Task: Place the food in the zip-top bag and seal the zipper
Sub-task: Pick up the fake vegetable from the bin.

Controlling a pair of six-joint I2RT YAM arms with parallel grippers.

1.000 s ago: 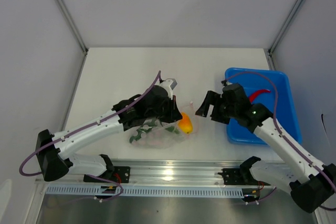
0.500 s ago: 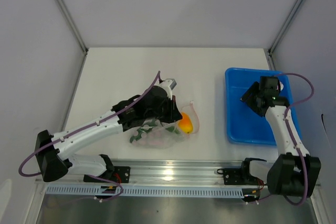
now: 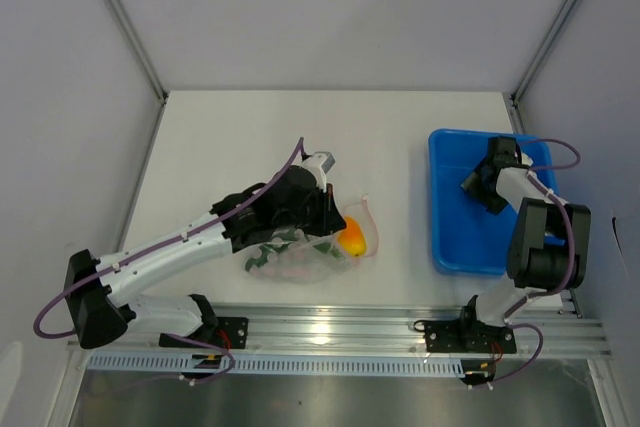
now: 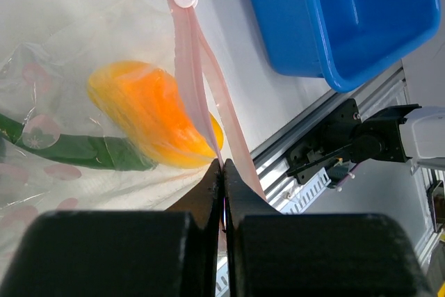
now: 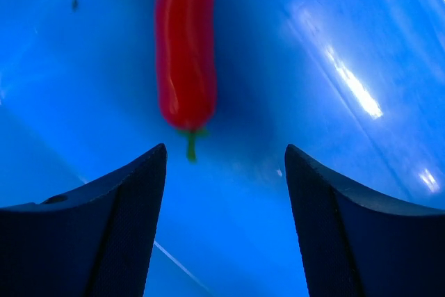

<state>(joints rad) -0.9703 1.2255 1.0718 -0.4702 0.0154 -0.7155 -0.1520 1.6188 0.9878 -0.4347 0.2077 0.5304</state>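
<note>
The clear zip-top bag lies near the table's front, with the yellow-orange piece and dark green pieces inside. My left gripper is shut on the bag's pink zipper strip and holds one lip up. In the left wrist view the orange piece and a green piece show through the plastic. My right gripper is open and empty, low inside the blue bin. The red chili pepper lies on the bin floor just ahead of my open right gripper. The top view hides the chili.
The blue bin stands at the right of the table, its wall close to the bag's mouth. The aluminium rail runs along the near edge. Grey walls enclose the table at the back and sides.
My right arm has swung from beside the bag over to the bin and come down over the chili. My left gripper has kept its hold on the zipper strip.
</note>
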